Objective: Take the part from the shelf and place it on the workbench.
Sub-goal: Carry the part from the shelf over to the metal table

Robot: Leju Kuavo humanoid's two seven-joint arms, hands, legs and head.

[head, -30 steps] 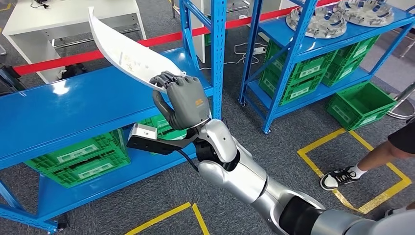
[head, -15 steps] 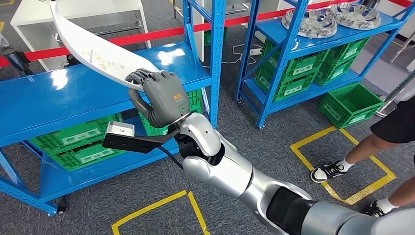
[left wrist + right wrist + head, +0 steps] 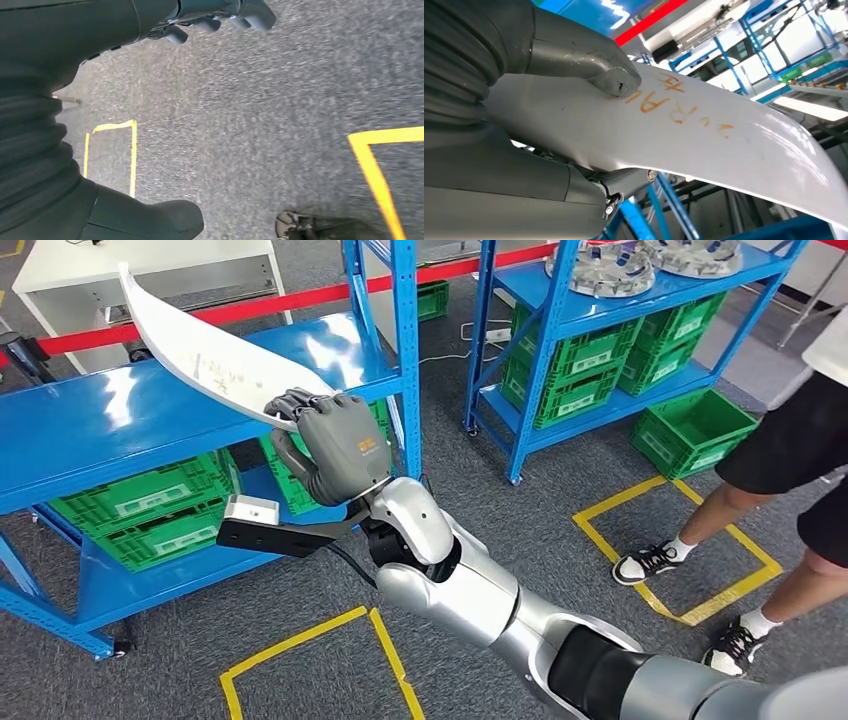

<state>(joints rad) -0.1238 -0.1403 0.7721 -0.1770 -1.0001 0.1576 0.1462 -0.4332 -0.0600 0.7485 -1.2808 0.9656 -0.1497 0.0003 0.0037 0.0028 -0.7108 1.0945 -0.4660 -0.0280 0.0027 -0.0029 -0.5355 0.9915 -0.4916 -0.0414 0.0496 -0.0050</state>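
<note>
Right hand (image 3: 340, 445) grips one end of curved white part (image 3: 205, 360) – thumb (image 3: 589, 62) pressed on its face, part held tilted above blue shelf (image 3: 90, 440). Left hand (image 3: 220, 20) over floor, fingers prob. loose – can't tell.

Bright overhead light, white glare on the blue shelf top (image 3: 120, 405), motion-blurred floor (image 3: 260, 115) at left wrist.

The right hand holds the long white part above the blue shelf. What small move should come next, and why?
Probably keep carrying the white part away from the blue shelf. The right hand grips one end, and the long free end reaches over the shelf, so it should clear the shelf before any turn.
</note>
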